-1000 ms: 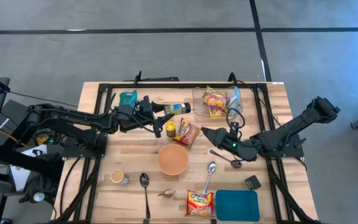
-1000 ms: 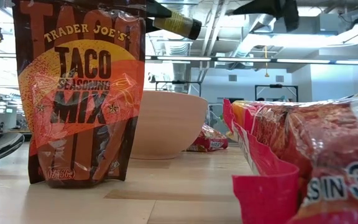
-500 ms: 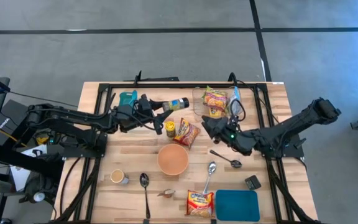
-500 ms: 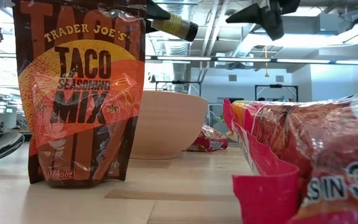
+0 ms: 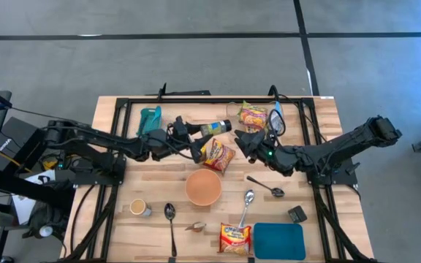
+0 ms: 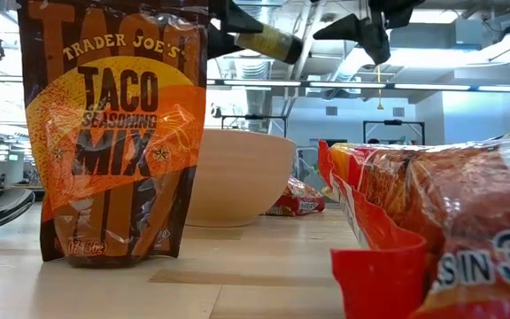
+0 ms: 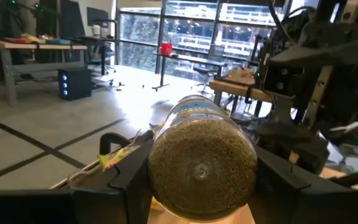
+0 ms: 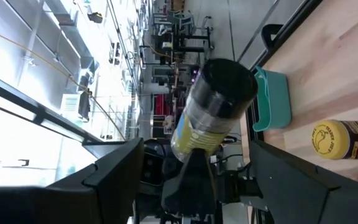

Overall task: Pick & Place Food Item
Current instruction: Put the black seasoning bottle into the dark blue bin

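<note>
Grey floor surrounds a wooden worktop (image 5: pixel 159 175) framed by black rails in the high view. Held in the air above the upper middle of the worktop is a jar (image 5: pixel 215 128) with a black cap, gripped at its base by the left pincer (image 5: pixel 183 131), whose fingers (image 7: pixel 129 180) are clamped on either side of the glass in the left wrist view. The jar lies nearly level, cap pointing toward the picture's right. Just right of the cap, the right pincer (image 5: pixel 241 140) is seen with its fingers spread apart and nothing between them; in the right wrist view the jar's cap (image 8: pixel 229 84) faces it between the two dark fingers (image 8: pixel 114 177).

Below the jar a snack bag (image 5: pixel 218 154) lies flat, with a tan bowl (image 5: pixel 203 187) lower still at centre. A clear bin (image 5: pixel 234 111) holding packets sits at upper centre. Two spoons (image 5: pixel 170 215), a cup (image 5: pixel 138 207), a noodle packet (image 5: pixel 234 238) and a blue lid (image 5: pixel 278 241) occupy the lower part. In the low view a taco mix pouch (image 6: pixel 113 133) stands upright at left.
</note>
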Robot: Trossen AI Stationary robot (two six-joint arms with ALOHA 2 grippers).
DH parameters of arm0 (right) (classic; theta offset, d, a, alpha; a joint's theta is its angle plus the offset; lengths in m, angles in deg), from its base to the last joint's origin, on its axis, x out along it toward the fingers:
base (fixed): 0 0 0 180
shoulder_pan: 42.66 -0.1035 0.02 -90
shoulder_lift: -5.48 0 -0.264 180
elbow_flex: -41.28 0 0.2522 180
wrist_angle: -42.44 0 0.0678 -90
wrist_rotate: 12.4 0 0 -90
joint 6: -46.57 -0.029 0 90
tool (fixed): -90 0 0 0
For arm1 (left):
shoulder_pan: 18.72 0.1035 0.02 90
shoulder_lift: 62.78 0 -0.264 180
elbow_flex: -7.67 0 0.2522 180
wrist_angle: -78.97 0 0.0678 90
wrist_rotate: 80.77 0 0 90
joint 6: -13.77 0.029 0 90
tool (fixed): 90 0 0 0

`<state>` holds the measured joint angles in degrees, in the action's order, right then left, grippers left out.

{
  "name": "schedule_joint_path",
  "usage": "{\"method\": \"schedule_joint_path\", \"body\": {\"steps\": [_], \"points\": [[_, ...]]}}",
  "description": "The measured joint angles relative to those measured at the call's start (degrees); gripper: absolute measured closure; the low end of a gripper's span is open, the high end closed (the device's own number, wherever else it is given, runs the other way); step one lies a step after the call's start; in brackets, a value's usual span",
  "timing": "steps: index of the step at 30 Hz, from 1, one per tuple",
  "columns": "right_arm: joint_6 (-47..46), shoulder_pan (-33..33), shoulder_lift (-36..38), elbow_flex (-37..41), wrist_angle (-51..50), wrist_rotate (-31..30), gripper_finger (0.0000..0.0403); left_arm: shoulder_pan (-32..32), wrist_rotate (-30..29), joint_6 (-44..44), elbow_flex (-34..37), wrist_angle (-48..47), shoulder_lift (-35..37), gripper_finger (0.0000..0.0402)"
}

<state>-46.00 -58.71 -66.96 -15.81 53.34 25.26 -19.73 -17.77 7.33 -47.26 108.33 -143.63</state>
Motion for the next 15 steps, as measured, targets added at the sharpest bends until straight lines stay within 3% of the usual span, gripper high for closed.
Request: {"method": "schedule_joint_path", "body": {"steps": [15], "points": [[-0.3,0.0,0.0,0.0,-0.4,0.0,0.0117,-1.9,-0.5,-0.2,-6.9,2.0,-6.4,0.0210]]}}
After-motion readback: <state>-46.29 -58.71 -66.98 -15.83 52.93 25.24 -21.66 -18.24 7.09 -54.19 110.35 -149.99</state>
